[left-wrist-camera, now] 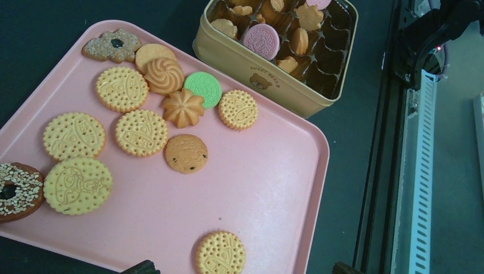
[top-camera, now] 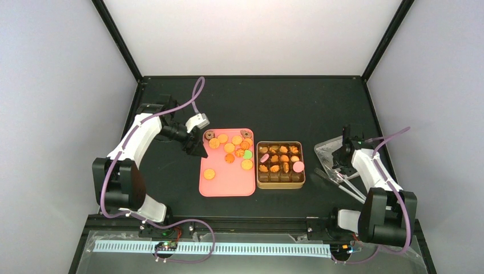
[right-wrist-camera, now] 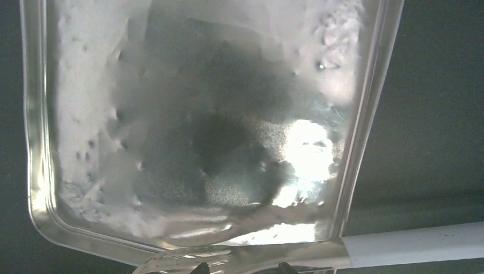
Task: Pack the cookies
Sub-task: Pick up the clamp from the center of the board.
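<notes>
While the left gripper [top-camera: 197,149] hangs over the tray's [left-wrist-camera: 274,188] far-left corner, its fingertips [left-wrist-camera: 141,267] stand wide apart with nothing between them.

Cookies [left-wrist-camera: 141,132]: about a dozen lie flat on the pink tray, most in its far half, some touching or overlapping. One sits alone near the near-left corner. More are already in the tin [left-wrist-camera: 251,65], which stands just beside the tray's right edge, mid-bench [top-camera: 274,103]. Tin's far rows are filled; its near row looks empty.

Right gripper [right-wrist-camera: 242,267]: low over the near rim of a clear lid [right-wrist-camera: 188,131] toward the bench's right edge. Only the fingertips show, with a narrow gap. Cannot tell whether they pinch the rim or merely flank it. Tongs [top-camera: 347,187] lie just beside the lid, toward the near edge.

Step, as judged: mid-packing. Tin partly loaded, tray far from cleared, left arm poised to pick.

Next move calls for: choosing a cookie with room on both sides (the lone one, or one at the cluster's fringe), dropping the fingers to straddle it, and closing gently, since thin discs lying flat give little edge to bite. Then carry to a vacant cell in the near row. Lid work looks premature until the tray is bare.
</notes>
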Tool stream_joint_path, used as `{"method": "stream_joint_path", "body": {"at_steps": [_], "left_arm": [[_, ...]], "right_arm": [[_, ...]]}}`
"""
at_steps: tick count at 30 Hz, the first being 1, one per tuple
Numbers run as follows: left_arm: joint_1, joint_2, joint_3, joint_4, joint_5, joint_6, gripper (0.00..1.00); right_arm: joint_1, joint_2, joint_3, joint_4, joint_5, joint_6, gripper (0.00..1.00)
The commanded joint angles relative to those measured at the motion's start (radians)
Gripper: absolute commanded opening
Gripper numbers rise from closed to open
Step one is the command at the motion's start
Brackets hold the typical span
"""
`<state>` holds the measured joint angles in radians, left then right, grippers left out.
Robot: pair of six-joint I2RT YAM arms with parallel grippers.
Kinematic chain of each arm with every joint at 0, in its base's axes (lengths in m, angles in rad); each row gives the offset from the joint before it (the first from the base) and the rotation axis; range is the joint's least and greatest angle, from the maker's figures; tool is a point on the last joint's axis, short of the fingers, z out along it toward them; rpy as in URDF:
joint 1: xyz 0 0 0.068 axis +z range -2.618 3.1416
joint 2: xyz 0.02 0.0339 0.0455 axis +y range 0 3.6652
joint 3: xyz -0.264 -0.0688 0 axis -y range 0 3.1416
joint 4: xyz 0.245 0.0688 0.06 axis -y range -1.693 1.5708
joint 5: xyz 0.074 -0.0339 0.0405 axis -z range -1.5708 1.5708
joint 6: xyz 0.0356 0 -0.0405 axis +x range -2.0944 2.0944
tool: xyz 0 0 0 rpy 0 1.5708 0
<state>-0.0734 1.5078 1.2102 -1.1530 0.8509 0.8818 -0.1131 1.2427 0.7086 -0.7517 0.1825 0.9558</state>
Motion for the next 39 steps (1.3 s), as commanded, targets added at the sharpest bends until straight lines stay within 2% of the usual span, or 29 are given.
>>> {"method": "stream_joint_path", "body": {"at_steps": [1,11,15,23,30,35,39], "left_arm": [[-0.002,0.014,0.015,-0.01,-0.003,0.039,0.81],[0.0,0.012,0.014,-0.017,-0.005,0.054,0.81],[0.0,0.02,0.02,-0.017,0.002,0.055,0.81],[0.008,0.02,0.02,-0.026,0.002,0.073,0.81],[0.02,0.025,0.034,-0.043,-0.001,0.09,0.8],[0.021,0.037,0.028,-0.042,0.008,0.094,0.8],[0.022,0.044,0.027,-0.039,0.016,0.091,0.8]], "right_arm": [[-0.007,0.024,-0.021,0.017,-0.048,0.038,0.33],[-0.005,-0.086,0.001,-0.038,-0.075,0.114,0.36],[-0.005,-0.114,-0.043,-0.014,-0.12,0.171,0.38],[-0.006,-0.06,-0.068,0.002,-0.133,0.284,0.38],[-0.006,-0.149,-0.128,0.087,-0.204,0.374,0.38],[-0.006,-0.221,-0.083,0.023,-0.146,0.3,0.38],[-0.005,-0.216,-0.028,0.019,-0.074,0.08,0.42]]}}
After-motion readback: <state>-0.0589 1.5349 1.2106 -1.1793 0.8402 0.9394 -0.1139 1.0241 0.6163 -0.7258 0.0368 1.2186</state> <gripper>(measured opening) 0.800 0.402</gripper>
